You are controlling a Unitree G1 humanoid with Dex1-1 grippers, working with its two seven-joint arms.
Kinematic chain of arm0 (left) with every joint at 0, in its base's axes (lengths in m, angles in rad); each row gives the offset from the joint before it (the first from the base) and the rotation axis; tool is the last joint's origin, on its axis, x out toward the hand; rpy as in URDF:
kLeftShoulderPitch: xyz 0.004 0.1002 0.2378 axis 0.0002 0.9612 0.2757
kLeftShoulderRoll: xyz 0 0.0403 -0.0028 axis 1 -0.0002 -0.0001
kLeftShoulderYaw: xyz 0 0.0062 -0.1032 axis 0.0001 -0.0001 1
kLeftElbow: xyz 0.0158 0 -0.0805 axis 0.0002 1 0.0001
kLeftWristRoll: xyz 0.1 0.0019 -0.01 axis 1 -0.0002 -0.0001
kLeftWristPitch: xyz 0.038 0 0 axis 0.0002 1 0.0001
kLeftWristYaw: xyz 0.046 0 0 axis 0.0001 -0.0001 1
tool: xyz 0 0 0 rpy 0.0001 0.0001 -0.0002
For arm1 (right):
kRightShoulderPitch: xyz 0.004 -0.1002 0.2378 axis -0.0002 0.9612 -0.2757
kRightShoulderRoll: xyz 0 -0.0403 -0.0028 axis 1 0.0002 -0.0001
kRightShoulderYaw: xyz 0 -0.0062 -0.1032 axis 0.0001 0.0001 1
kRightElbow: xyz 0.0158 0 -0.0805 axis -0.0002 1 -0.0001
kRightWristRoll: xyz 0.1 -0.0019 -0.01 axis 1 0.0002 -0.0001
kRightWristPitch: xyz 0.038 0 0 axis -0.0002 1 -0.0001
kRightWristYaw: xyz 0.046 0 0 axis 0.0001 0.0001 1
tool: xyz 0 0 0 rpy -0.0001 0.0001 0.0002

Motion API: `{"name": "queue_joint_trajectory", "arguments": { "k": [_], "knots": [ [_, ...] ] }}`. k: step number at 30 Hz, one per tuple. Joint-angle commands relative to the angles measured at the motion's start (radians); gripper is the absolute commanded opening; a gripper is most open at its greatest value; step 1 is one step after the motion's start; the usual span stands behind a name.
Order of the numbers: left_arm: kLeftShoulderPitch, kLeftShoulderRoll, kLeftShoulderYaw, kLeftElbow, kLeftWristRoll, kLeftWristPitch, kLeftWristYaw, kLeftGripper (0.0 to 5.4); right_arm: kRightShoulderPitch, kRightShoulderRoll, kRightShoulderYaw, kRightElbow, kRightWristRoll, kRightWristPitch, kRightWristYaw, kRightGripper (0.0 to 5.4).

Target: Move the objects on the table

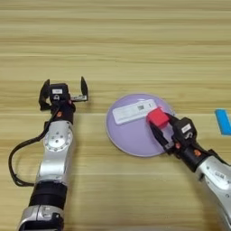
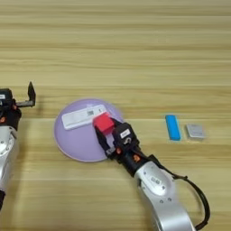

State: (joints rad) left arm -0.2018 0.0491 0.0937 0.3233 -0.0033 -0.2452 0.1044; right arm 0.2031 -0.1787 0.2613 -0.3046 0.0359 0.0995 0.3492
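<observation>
Two fingers of the right hand (image 1: 159, 122) seemingly pinch the red cube (image 1: 157, 117) above the lilac plate (image 1: 131, 135).

Wooden table (image 2: 135, 45) bears lilac plate (image 2: 74, 144), blue bar (image 2: 172, 127), grey square (image 2: 195, 131).

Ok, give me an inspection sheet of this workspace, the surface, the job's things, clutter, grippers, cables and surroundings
Surface: light wooden table with horizontal plank grain.
Job's things: lilac plate right of centre; white bar-shaped device lying on the plate's far part; red cube over the plate's right part, next to the device's right end.
Clutter: blue bar and small grey square piece, both on the table right of the plate.
Grippers: right gripper shut on the red cube over the plate; left gripper open, holding nothing, left of the plate.
Cables: black cable looping beside the left arm; another beside the right arm.
Surroundings: nothing seen beyond the table top.
</observation>
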Motion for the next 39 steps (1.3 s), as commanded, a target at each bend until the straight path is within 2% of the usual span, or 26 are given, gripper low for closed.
{"name": "queue_joint_trajectory", "arguments": {
  "k": [1, 12, 13, 26, 39],
  "knots": [
    [0.01, -0.003, -0.005, -0.014, 0.012, 0.017, 0.004, 5.4, -0.012, -0.001, 0.02, 0.013, -0.007, 0.022, 0.007, 2.26],
    [0.006, -0.003, -0.005, -0.01, 0.014, 0.018, 0.004, 5.4, -0.024, -0.004, 0.028, 0.037, -0.015, 0.036, 0.007, 2.26],
    [0.006, -0.003, -0.006, -0.01, 0.014, 0.018, 0.004, 5.4, -0.024, -0.004, 0.028, 0.038, -0.015, 0.037, 0.008, 2.54],
    [0.007, -0.005, -0.008, -0.013, 0.016, 0.019, 0.006, 5.4, -0.021, -0.003, 0.027, 0.031, -0.007, 0.015, 0.01, 3.9],
    [0.011, -0.004, -0.025, -0.016, 0.027, 0.018, 0.001, 5.4, -0.033, 0.024, -0.037, 0.015, 0.013, -0.093, -0.03, 5.33]
  ]
}}
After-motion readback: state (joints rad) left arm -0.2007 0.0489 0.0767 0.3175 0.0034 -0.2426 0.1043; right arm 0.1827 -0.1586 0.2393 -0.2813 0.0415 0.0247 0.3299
